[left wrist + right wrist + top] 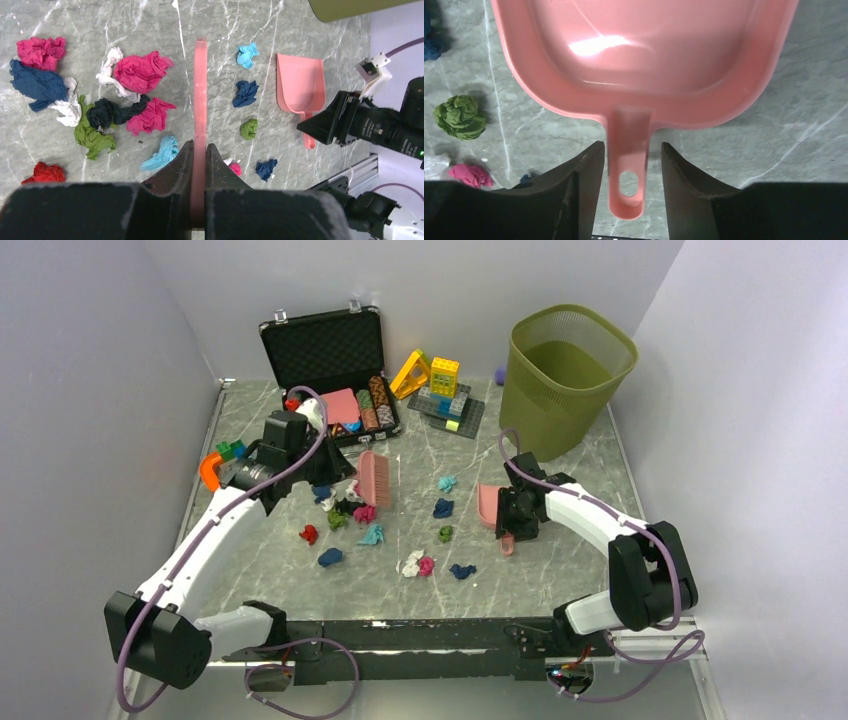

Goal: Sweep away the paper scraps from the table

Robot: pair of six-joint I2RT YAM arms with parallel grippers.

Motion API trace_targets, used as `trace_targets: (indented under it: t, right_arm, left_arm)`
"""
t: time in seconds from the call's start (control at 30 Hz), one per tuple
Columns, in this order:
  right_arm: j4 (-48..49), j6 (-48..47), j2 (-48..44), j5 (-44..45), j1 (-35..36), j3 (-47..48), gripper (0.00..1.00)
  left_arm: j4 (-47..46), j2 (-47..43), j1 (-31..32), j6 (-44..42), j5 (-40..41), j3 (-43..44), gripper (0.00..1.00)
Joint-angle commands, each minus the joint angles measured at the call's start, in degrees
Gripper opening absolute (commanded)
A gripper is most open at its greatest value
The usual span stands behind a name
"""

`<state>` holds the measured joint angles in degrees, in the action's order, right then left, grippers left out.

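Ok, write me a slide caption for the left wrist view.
Left gripper grips the pink brush edge-on amid scattered paper scraps on the table, with the pink dustpan lying nearby.

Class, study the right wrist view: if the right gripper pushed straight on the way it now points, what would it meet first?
The table top. The pink dustpan's handle lies inside the open right gripper, untouched on either side, so the table top under the fingertips likely comes first, though depth is unclear.
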<state>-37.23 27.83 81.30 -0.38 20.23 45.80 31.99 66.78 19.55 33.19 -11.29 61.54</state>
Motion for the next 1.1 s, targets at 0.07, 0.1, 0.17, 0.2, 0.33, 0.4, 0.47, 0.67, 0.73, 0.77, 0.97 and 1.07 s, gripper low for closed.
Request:
trace_targets:
  t: [0.07,0.1,0.17,0.2,0.33,0.4,0.47,0.67,0.73,0.77,0.97,1.07]
  right_arm:
    - [3.13,1.66,-4.62,8.26,2.14,-0.87,0.57]
    - [3.35,2.31,-5.23,9.73,2.88,-1.15,0.57]
    - [3.00,3.87,-5.47,13.87,4.74,-1.28,0.57]
    - [2.63,4.86,-5.43,16.04,5.93,-1.12,0.57]
    - [3.20,8.52,-4.62,19.97,9.00,-1.40,0.52]
    - [3.73,10.37,-4.04,20.93,9.41,-1.82,0.49]
    - [4.19,11.68,-3.44,21.86,10.09,-2.01,0.48]
    - [5.20,14.99,-2.26,25.52,12.11,-2.84,0.46]
    - [6.05,16.17,-2.65,26.50,12.98,-3.60,0.46]
    - [6.50,16.52,-2.78,26.76,13.22,-4.00,0.46]
    - [6.77,17.59,-1.78,27.96,13.91,-4.67,0.43]
    - [7.21,17.70,-1.94,27.89,14.00,-4.92,0.42]
  left_arm:
    - [-0.42,-4.19,0.11,-7.88,-2.81,2.52,0.00]
    - [-0.55,-4.91,0.13,-8.59,-3.13,2.17,0.00]
    - [-0.33,-5.84,0.14,-10.23,-3.92,1.86,0.00]
    - [-0.02,-6.29,0.13,-10.97,-4.13,1.91,0.00]
    - [1.10,-8.14,0.09,-13.43,-3.93,1.85,0.00]
    - [1.38,-9.11,0.09,-14.11,-3.31,1.40,0.00]
    - [1.40,-10.33,0.08,-14.80,-2.96,0.88,0.00]
    - [0.77,-14.13,0.07,-17.16,-1.57,-0.84,0.00]
    - [0.33,-14.96,0.13,-17.88,-1.63,-1.41,0.00]
    - [0.20,-15.27,0.14,-18.22,-1.71,-1.57,0.00]
    - [0.34,-15.68,0.11,-20.02,-3.59,-1.73,0.00]
    - [0.08,-15.72,0.14,-20.39,-4.84,-1.78,0.00]
